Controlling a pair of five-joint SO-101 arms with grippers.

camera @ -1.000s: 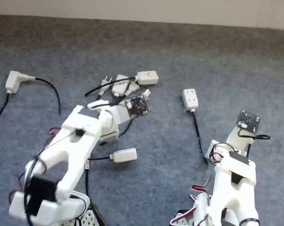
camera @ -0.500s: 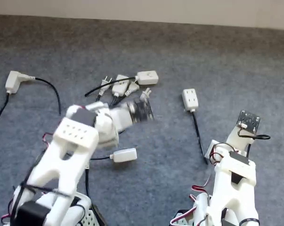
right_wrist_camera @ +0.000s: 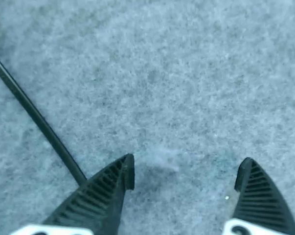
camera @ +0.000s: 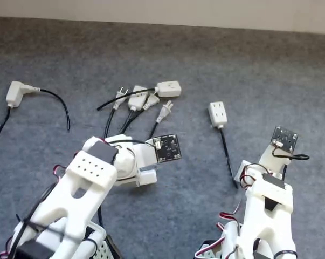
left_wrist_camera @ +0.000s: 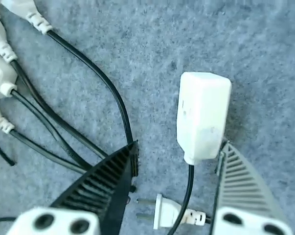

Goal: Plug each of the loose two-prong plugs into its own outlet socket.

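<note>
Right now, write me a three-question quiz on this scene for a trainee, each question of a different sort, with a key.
1. True or false: the left gripper is shut on the white socket block.
2. What lies on the carpet next to the right gripper? A. a black cord B. a screwdriver C. a cup
3. Fill in: the loose plug near the socket block's cord has ___ prongs.
Key: 1 false, that gripper is open; 2 A; 3 two.
</note>
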